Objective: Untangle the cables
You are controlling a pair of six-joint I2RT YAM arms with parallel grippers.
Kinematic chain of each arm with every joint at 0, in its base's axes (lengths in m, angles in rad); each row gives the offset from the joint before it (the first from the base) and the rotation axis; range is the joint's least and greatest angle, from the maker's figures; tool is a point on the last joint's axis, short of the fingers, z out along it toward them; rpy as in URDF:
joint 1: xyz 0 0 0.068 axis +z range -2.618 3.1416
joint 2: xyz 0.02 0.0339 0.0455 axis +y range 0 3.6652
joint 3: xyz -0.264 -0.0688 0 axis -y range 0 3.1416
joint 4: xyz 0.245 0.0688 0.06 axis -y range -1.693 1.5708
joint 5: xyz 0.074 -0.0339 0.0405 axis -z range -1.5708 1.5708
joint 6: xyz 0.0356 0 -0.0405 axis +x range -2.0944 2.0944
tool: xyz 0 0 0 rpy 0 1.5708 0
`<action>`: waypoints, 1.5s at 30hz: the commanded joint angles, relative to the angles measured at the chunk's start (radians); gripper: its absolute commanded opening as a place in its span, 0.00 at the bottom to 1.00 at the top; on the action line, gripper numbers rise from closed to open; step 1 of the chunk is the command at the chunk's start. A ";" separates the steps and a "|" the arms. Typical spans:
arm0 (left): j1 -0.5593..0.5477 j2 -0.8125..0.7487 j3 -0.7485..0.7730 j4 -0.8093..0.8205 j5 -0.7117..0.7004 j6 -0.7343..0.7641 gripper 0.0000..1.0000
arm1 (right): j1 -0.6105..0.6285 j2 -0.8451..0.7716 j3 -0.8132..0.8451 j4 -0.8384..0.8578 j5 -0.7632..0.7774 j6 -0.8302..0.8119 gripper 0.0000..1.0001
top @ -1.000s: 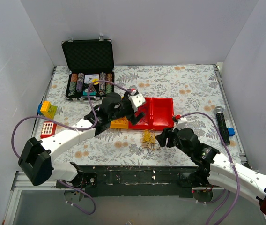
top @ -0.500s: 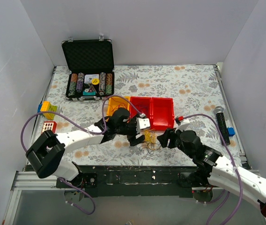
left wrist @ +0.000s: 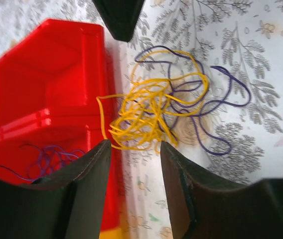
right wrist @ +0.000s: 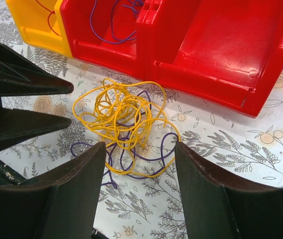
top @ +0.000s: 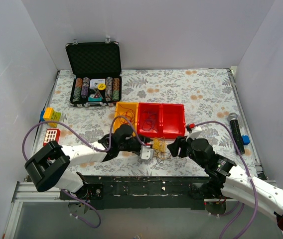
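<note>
The cables (top: 158,148) lie as a small tangle of yellow and purple wire on the flowered table, just in front of the red bins (top: 173,130). My left gripper (top: 148,151) sits low at the tangle's left side. In the left wrist view its jaws (left wrist: 134,145) stand apart with only table between them, and the yellow loops (left wrist: 146,117) lie just past the tips. My right gripper (top: 172,148) is at the tangle's right, open (right wrist: 140,147), with the wires (right wrist: 124,119) just ahead of its fingers. A purple wire (right wrist: 114,25) lies in a red bin.
A yellow bin (top: 120,107) holding a red wire (top: 126,117) adjoins the red bins. A poker chip case (top: 94,74) stands open at the back left. A microphone (top: 235,132) lies at the right edge. Toy bricks (top: 50,115) sit at the left edge.
My left arm swung down from above the bins to the table at the tangle's left, and its jaws narrowed. The right arm has barely moved.
</note>
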 commanded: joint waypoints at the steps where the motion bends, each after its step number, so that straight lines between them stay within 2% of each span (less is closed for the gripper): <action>1: -0.019 0.011 -0.012 0.193 0.000 0.157 0.37 | -0.007 0.002 0.001 0.024 0.007 -0.015 0.65; 3: -0.034 0.002 -0.029 0.234 0.004 0.173 0.28 | -0.007 0.000 -0.001 0.023 0.006 -0.015 0.65; 4: -0.042 -0.004 -0.040 0.253 0.007 0.177 0.27 | -0.007 -0.001 -0.001 0.021 0.007 -0.013 0.65; 8: -0.052 -0.012 -0.041 0.197 0.030 0.205 0.27 | -0.010 -0.007 -0.004 0.020 0.004 -0.010 0.65; 12: -0.054 0.005 -0.012 0.051 0.056 0.278 0.29 | -0.010 -0.009 0.001 0.017 0.003 -0.012 0.65; 16: -0.054 0.024 0.006 0.009 0.040 0.324 0.31 | -0.012 -0.011 0.001 0.014 0.001 -0.010 0.65; 19: -0.054 0.039 0.014 0.037 0.012 0.332 0.31 | -0.010 -0.012 -0.001 0.017 0.001 -0.008 0.65; 23: -0.060 0.077 0.000 0.185 -0.038 0.301 0.31 | -0.012 -0.006 -0.001 0.023 -0.005 -0.007 0.65; 31: -0.085 0.096 0.005 0.215 -0.068 0.310 0.31 | -0.012 0.006 -0.004 0.032 -0.016 -0.005 0.65; 34: -0.088 0.088 -0.017 0.238 -0.065 0.341 0.26 | -0.010 0.013 -0.005 0.043 -0.022 -0.008 0.65; 36: -0.094 0.083 -0.018 0.256 -0.074 0.340 0.12 | -0.013 0.020 -0.005 0.046 -0.030 -0.008 0.65; 39: -0.105 0.071 -0.012 0.259 -0.089 0.329 0.00 | -0.015 0.029 -0.005 0.046 -0.039 -0.008 0.63; 45: -0.109 0.031 -0.018 0.244 -0.086 0.332 0.00 | -0.015 0.037 0.002 0.046 -0.045 -0.010 0.62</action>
